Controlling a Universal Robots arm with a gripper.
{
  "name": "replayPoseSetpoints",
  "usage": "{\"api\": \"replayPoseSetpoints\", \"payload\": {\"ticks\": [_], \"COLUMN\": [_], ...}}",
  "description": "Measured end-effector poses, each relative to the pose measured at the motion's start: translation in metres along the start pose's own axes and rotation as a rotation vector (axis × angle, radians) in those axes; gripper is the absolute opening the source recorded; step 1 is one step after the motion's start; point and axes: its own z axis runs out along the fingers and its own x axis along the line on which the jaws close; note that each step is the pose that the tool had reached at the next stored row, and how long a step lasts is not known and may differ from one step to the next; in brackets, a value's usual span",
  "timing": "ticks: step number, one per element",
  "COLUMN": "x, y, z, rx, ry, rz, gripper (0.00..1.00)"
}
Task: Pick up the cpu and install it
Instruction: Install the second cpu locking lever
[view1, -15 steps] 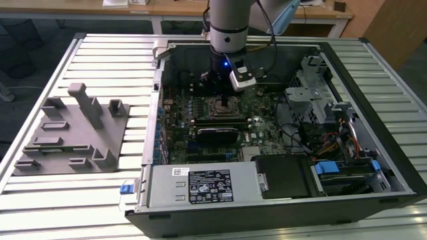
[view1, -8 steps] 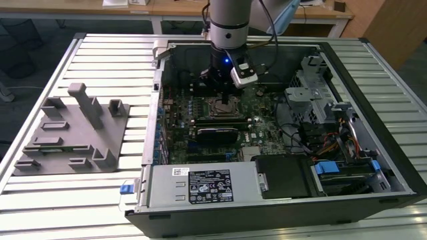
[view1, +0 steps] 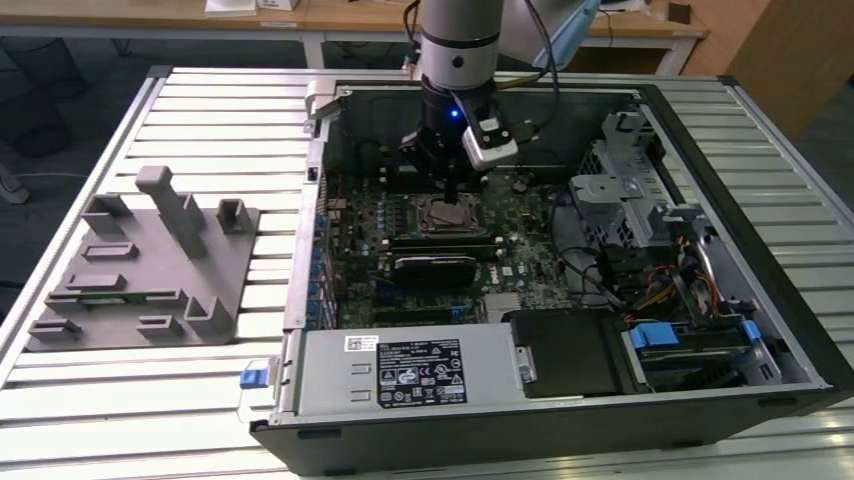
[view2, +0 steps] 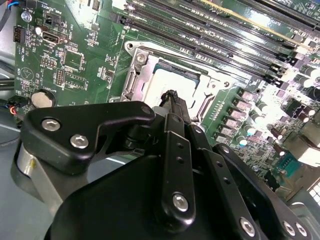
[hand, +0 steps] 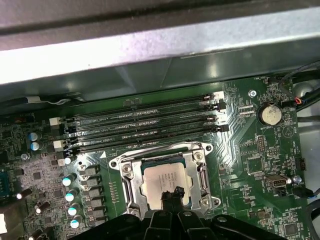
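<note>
Arm over the open computer case, cpu seated in the motherboard socket

In the exterior view, the computer case (view1: 561, 400) lies open on a slatted metal table (view1: 200, 110), with a grey holder block (view1: 140, 265) on the slats toward that view's left; wooden desks (view1: 360, 15) and dark floor lie behind, and the gripper (view1: 447, 185) hangs just above the socket frame (view1: 450, 213). In the second wrist view, the cpu (view2: 172, 84) lies flat inside the metal frame on the green motherboard (view2: 65, 60), the fingertips (view2: 172, 97) drawn together just over its edge, holding nothing. In the first wrist view, the cpu (hand: 165, 182) sits beside the memory slots (hand: 145, 122), under the case wall (hand: 160, 45)
</note>
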Motion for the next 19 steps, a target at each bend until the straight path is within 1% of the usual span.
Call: {"api": "replayPoseSetpoints", "payload": {"ticks": [7, 10, 13, 19], "x": [0.0, -0.0002, -0.0009, -0.0028], "y": [0.0, -0.0013, -0.005, -0.0155], "z": [-0.0003, -0.0003, -0.0001, 0.0004], "rx": [0.0001, 0.0001, 0.0, 0.0], "ry": [0.0, 0.0001, 0.0, 0.0], "rz": [0.0, 0.0, 0.0, 0.0], "gripper": [0.11, 0.11, 0.11, 0.11]}}
